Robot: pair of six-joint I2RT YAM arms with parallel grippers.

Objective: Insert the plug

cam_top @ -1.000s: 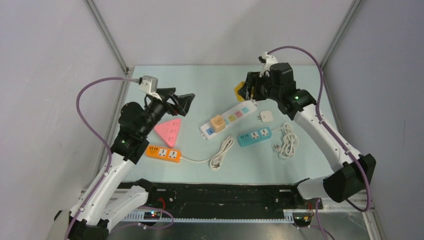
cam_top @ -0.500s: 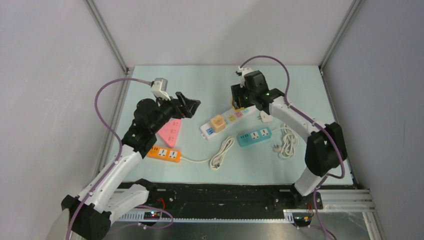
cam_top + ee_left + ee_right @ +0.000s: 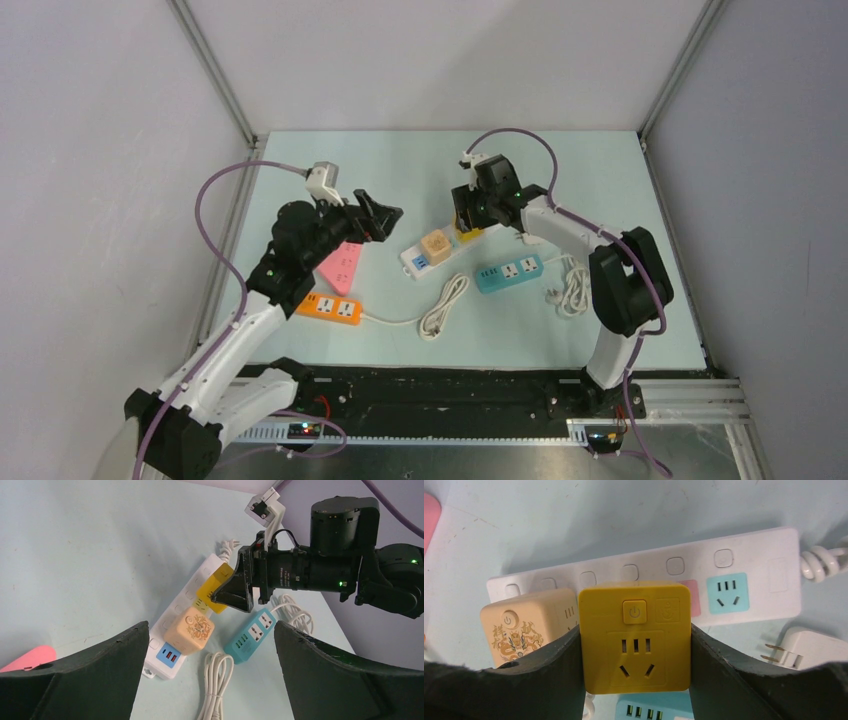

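The pale green counter (image 3: 400,160) carries several power strips. The left gripper (image 3: 378,215) hangs above its left half with the fingers spread wide and nothing between them. It points towards the right gripper (image 3: 463,215), which is clamped on the two sides of a yellow cube-shaped plug adapter (image 3: 635,637).

A long white power strip (image 3: 754,575) lies diagonally near the middle of the counter. The yellow cube sits directly over this strip, beside a beige cube adapter (image 3: 192,630) that is plugged in close to the strip's near end. Whether the yellow cube's prongs are already seated cannot be told.

A pink triangular power strip (image 3: 340,265) lies below the left gripper, and an orange rectangular strip (image 3: 328,307) sits nearer the bases. A teal rectangular strip (image 3: 508,272) lies just beside the white one, next to a coiled white cable (image 3: 575,280). A small white plug block (image 3: 809,650) rests near the white strip's far end.
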